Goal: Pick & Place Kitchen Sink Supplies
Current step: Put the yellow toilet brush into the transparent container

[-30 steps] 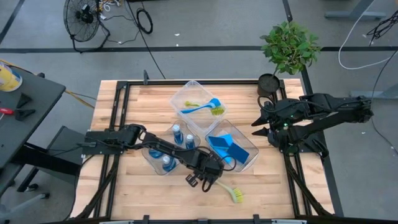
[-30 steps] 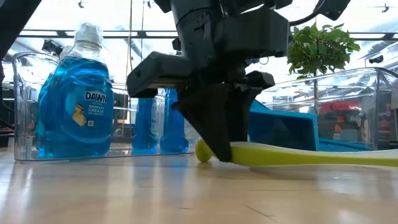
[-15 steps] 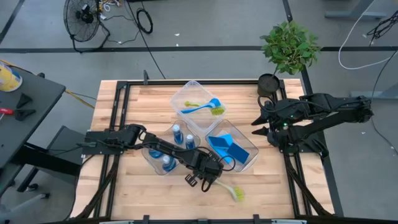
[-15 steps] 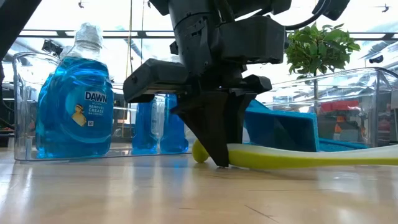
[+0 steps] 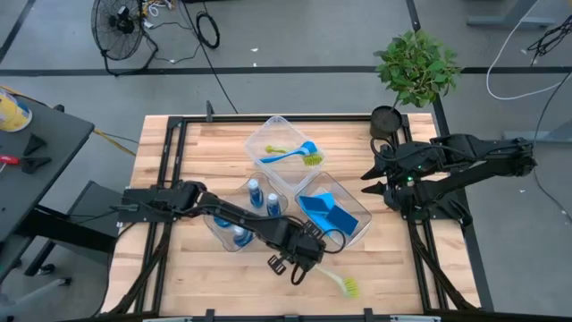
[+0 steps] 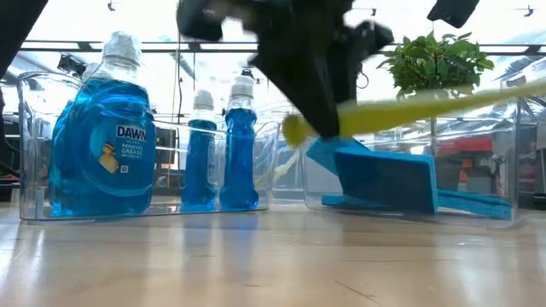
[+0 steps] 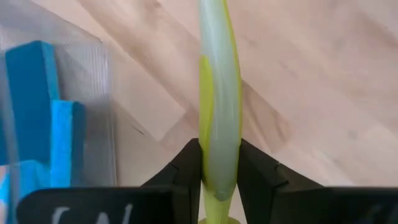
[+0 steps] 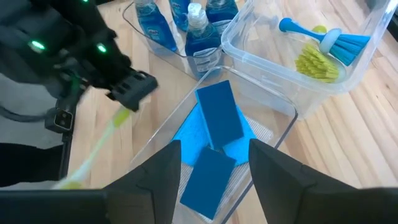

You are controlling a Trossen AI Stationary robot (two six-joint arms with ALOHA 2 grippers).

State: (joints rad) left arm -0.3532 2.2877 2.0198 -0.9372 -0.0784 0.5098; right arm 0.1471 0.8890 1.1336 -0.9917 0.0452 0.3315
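The long yellow-green plastic dish brush (image 5: pixel 329 279), which lay flat on the boards a moment ago, has come up off the wood and now hangs near the table's front edge, its handle end pinched between the clamped fingers (image 7: pixel 256 180) of the left gripper (image 5: pixel 299 261) so the bristles trail free. It is gripped by the handle tip, I'd say, so it can swing over to the clear plastic bin (image 5: pixel 268 134) holding the other brushes. The right gripper (image 5: pixel 380 188) waits with fingers apart at the right edge, above the sponge bin (image 5: pixel 362 215).
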